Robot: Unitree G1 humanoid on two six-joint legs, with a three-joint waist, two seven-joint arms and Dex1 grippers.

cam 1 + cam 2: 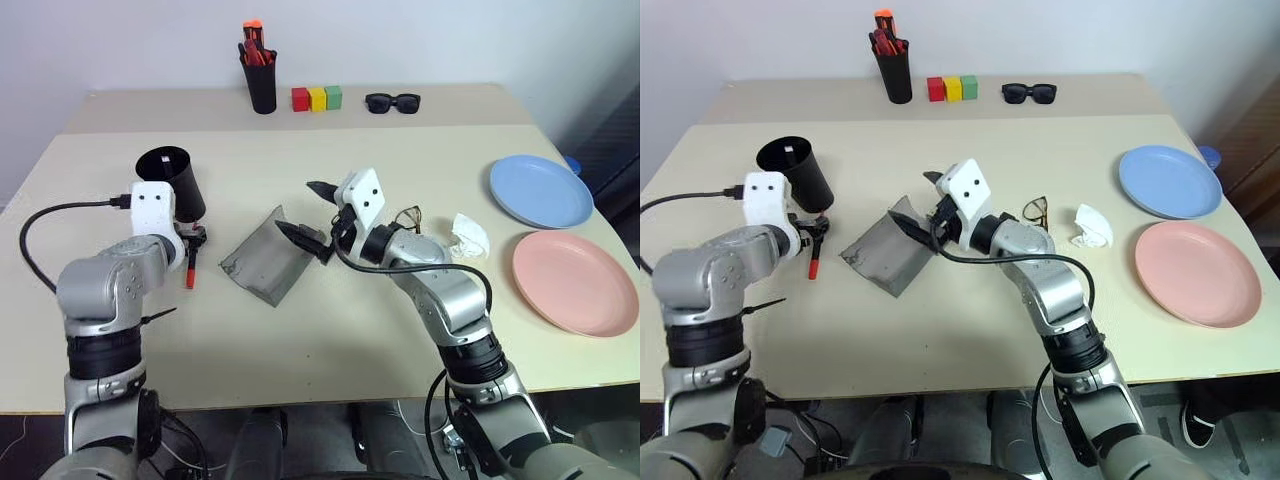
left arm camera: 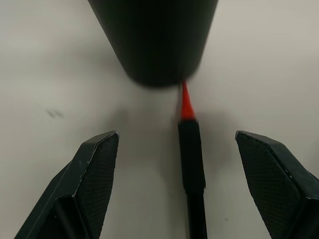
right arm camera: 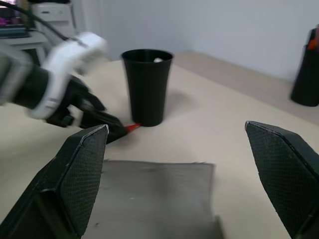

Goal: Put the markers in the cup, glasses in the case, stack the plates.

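The black cup point(image 1: 178, 182) stands at the left, and a white marker end point(image 3: 158, 60) shows inside its rim. The red marker point(image 1: 190, 270) lies on the table with its tip against the cup's base point(image 2: 186, 104). My left gripper point(image 2: 177, 135) is open, low over this marker, one finger on each side and neither touching it. The grey case point(image 1: 262, 258) lies open in the middle. My right gripper point(image 1: 312, 212) hovers open over its right edge. The glasses point(image 1: 1036, 211) lie just right of that arm. The blue plate point(image 1: 540, 190) sits behind the pink plate point(image 1: 575, 282) at the right.
A crumpled white tissue point(image 1: 468, 238) lies between the glasses and the plates. At the back stand a black pen holder point(image 1: 261, 80) with red-orange pens, three coloured blocks point(image 1: 317, 98) and black sunglasses point(image 1: 392, 102).
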